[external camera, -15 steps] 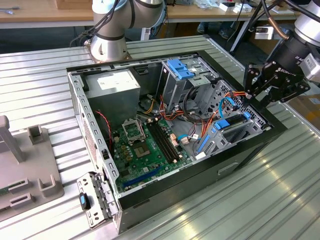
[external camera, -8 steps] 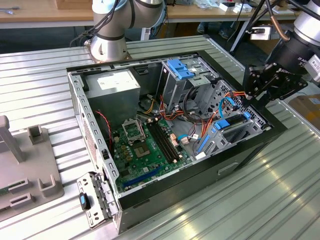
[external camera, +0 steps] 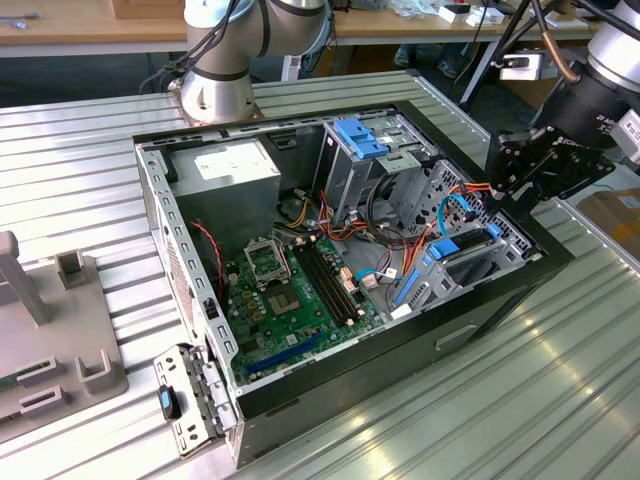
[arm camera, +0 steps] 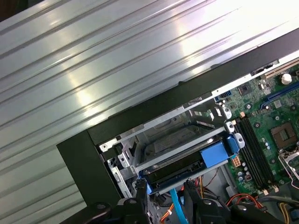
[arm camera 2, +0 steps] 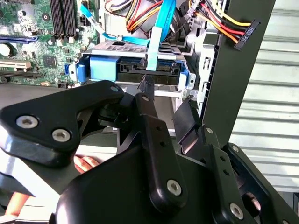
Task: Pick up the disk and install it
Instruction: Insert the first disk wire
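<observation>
The disk (external camera: 465,255) is a dark flat drive with blue side rails. It lies inside a metal bay at the corner of the open computer case (external camera: 160,230), on the exterior view's right. A light-blue flat cable (arm camera 2: 159,32) runs to the disk's (arm camera 2: 140,67) connector edge. My gripper (external camera: 508,198) hovers just above and outside that corner. In both wrist views its black fingers (arm camera: 140,193) stand apart, and the gripper (arm camera: 164,191) is open. The blue cable lies beyond the fingertips and is not pinched. The disk (arm camera: 187,165) sits just beyond the fingertips of the gripper (arm camera 2: 168,100).
A tall grey cage with a light-blue latch (external camera: 365,150), a grey box with a white label (external camera: 225,170) and the green motherboard (external camera: 290,290) fill the case. A loose power plug on coloured wires (arm camera 2: 243,35) hangs near the gripper. A person's fingers (arm camera 2: 86,164) show below it.
</observation>
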You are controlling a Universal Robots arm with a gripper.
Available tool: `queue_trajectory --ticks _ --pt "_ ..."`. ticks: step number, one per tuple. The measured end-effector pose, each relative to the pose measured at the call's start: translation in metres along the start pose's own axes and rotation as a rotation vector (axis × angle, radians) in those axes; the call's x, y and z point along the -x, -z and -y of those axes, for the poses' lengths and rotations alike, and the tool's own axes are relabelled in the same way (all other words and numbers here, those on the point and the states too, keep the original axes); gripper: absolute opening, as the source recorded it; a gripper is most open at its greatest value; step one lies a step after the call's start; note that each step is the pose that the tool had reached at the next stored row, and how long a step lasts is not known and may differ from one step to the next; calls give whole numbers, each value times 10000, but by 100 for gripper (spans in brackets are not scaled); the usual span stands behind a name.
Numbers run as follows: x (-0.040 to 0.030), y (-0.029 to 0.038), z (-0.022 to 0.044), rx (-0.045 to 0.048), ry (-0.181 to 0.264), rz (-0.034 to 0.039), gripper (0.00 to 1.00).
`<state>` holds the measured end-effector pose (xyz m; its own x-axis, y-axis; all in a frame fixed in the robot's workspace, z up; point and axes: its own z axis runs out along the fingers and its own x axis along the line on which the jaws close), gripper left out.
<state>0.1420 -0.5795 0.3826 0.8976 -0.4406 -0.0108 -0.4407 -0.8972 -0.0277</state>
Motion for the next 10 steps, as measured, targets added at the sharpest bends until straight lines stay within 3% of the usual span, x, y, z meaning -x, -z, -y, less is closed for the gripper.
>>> queue_trajectory --ticks 7,10 --pt "7 -1 25 0 17 0 44" --pt "-27 -1 51 1 56 2 44"
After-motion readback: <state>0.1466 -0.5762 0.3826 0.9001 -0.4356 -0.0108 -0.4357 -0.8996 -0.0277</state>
